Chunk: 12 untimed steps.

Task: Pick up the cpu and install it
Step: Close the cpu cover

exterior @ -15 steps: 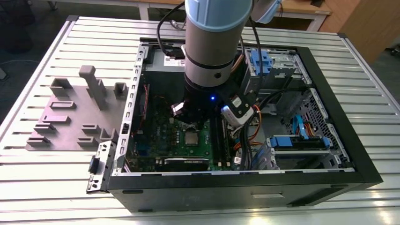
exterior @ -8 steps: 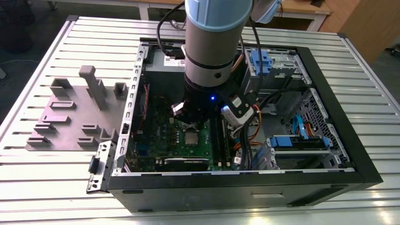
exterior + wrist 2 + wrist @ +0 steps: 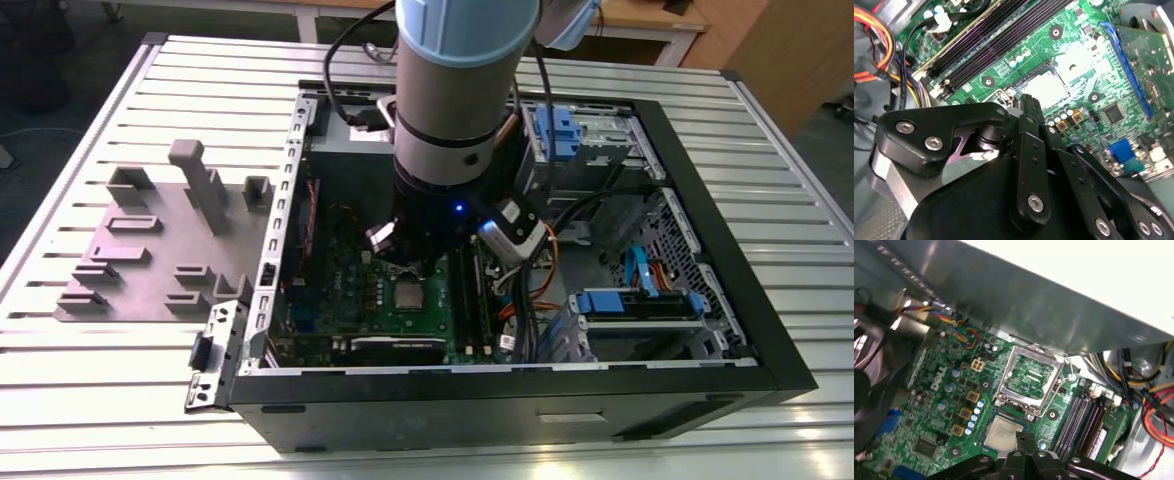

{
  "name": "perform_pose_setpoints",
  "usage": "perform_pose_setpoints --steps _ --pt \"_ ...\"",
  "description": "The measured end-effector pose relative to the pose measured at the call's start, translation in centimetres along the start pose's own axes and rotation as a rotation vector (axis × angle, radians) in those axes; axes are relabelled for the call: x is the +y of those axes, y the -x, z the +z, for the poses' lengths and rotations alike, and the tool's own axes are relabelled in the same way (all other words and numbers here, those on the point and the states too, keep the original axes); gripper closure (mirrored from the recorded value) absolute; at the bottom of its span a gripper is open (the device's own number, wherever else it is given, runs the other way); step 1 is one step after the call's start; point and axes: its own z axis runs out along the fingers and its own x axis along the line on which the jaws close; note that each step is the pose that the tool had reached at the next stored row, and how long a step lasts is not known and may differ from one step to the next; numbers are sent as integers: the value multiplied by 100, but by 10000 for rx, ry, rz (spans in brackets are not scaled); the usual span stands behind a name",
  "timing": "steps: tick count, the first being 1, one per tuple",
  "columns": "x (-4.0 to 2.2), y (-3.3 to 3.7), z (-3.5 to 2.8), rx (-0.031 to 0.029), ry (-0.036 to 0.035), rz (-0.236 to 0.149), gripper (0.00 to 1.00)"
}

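We see the jaws closed together on nothing, hanging low over the green board (image 3: 904, 437), where the cpu (image 3: 1004, 432) sits flat, just below and slightly beside their tips.

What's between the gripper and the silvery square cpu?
Nothing: in the first wrist view the black gripper overlaps the edge of the silvery square cpu, no stretch showing between them.

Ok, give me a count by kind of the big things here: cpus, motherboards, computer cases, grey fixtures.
cpu: 1
motherboard: 1
computer case: 1
grey fixture: 1
Total: 4
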Motion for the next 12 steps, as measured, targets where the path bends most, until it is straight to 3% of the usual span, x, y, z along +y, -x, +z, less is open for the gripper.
perform_pose_setpoints --steps 5,8,9,12 --pt "0 0 0 26 12 -818 89" --pt "-1 1 1 25 37 -1082 89" --pt "-1 2 2 -25 131 -1113 89" --pt "-1 3 1 -252 579 -1169 89"
